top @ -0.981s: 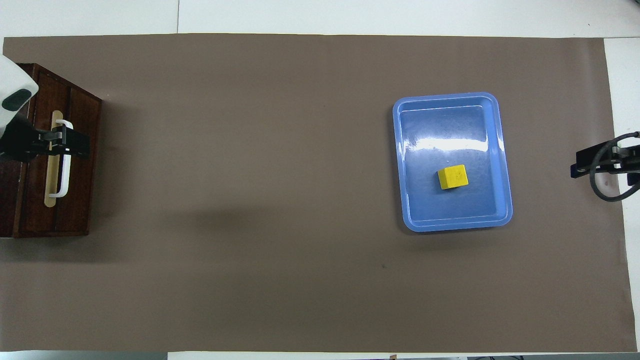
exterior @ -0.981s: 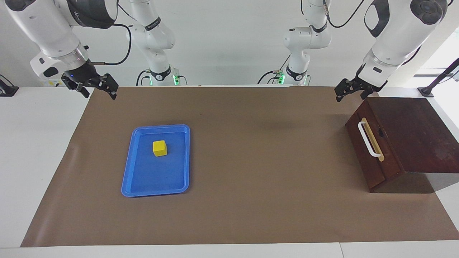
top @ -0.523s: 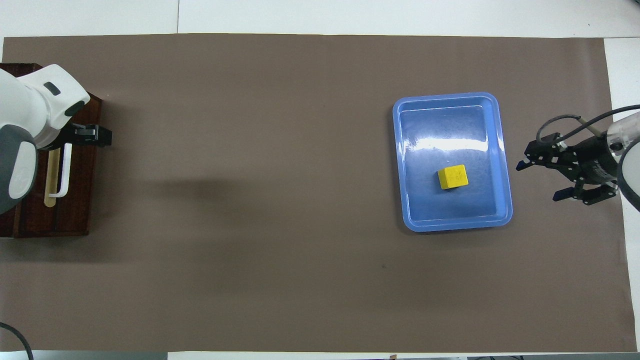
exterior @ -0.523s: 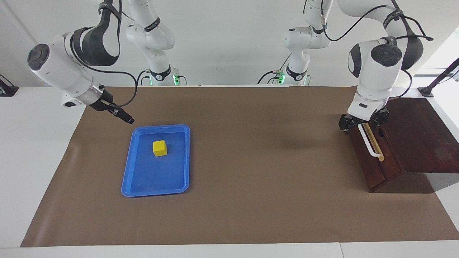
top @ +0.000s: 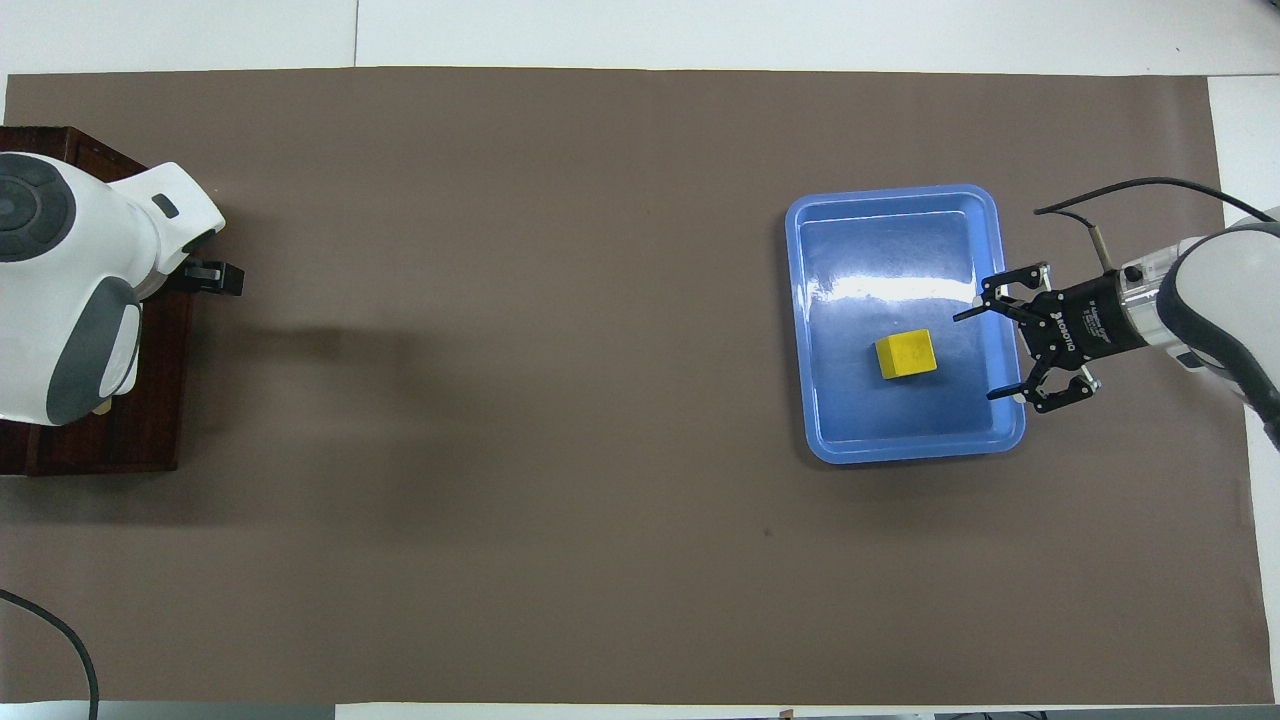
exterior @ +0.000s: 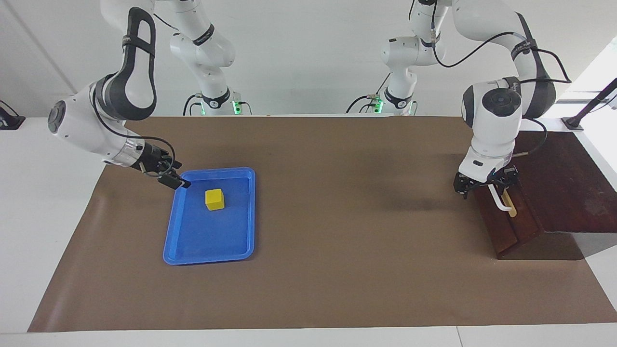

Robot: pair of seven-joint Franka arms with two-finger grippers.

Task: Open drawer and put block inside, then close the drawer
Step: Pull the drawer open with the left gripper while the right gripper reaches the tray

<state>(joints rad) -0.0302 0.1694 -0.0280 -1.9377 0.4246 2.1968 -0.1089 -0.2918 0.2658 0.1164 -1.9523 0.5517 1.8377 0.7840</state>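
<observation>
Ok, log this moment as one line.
drawer: shut | block: in blue tray | left gripper: open at handle | right gripper: open over tray edge

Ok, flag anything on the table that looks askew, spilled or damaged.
Nothing stands out. The block sits flat in the blue tray, unspilled. The drawer is shut in its box. The right gripper is open over the tray's edge; the left gripper is at the drawer's handle.
</observation>
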